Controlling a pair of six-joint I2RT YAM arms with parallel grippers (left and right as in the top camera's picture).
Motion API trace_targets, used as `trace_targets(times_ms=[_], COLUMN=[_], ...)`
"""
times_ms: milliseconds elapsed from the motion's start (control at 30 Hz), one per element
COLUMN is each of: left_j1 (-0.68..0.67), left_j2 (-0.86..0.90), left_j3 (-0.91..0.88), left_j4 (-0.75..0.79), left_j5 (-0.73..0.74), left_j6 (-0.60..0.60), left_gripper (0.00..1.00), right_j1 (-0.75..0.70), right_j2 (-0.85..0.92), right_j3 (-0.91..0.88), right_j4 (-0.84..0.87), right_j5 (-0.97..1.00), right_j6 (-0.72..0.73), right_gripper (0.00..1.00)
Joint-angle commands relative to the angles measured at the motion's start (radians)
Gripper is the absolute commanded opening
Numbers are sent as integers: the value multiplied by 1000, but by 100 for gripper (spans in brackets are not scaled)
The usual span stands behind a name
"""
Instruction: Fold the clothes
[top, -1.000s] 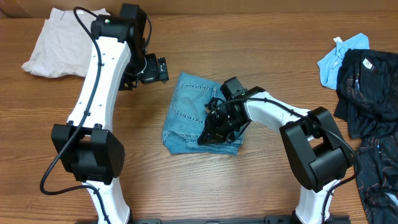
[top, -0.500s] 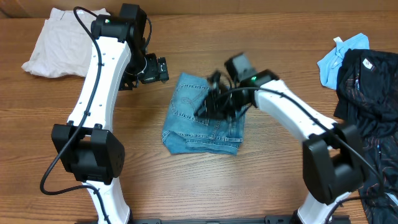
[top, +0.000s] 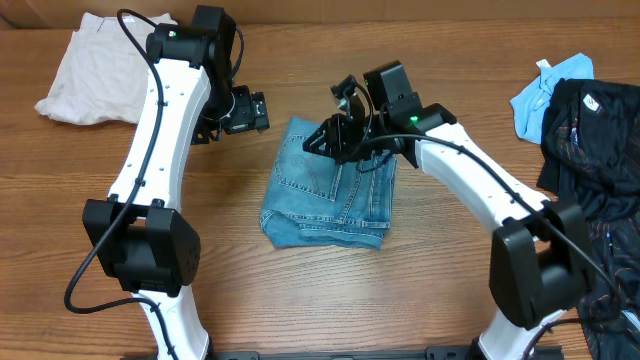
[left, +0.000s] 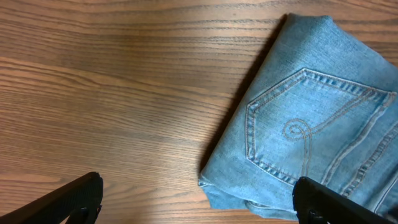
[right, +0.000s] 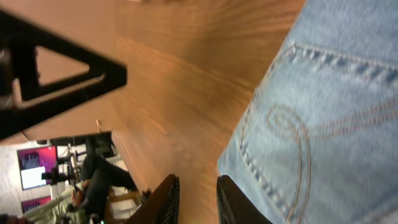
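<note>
Risen off the folded jeans (top: 330, 185) since a second ago: right gripper (top: 345, 135), now above their far edge, fingers nearly together, holding nothing. Mid-table, jeans lying flat; no readable label. Left gripper (top: 262, 110) spread wide, empty, just beside their far-left corner.

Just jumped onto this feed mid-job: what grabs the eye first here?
The folded light-blue jeans lie mid-table, a stitched back pocket facing up. The right tool hangs over their far edge, its fingers nearly together with nothing between them, while the left tool sits open just off their far-left corner. At the table's edges lie cream trousers far left and black garments with a blue cloth at right.
</note>
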Motion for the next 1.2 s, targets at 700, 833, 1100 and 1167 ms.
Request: trace_targets(times_ms=[700, 833, 1100, 1167], left_j1=[4, 4, 4, 4], left_j2=[2, 2, 2, 2], left_j3=[2, 2, 2, 2], left_j4=[-8, -7, -8, -9], left_j5=[-19, -19, -19, -19], left_j6=[-24, -24, -24, -24], left_gripper=[100, 100, 100, 100], right_j1=[-53, -58, -52, -52], right_j2=[214, 136, 118, 149], right_j3=[108, 145, 140, 139], right_j4=[76, -49, -63, -44], right_j5=[-113, -114, -27, -28], right_j6=[-50, -50, -80, -80], right_gripper=[4, 4, 4, 4])
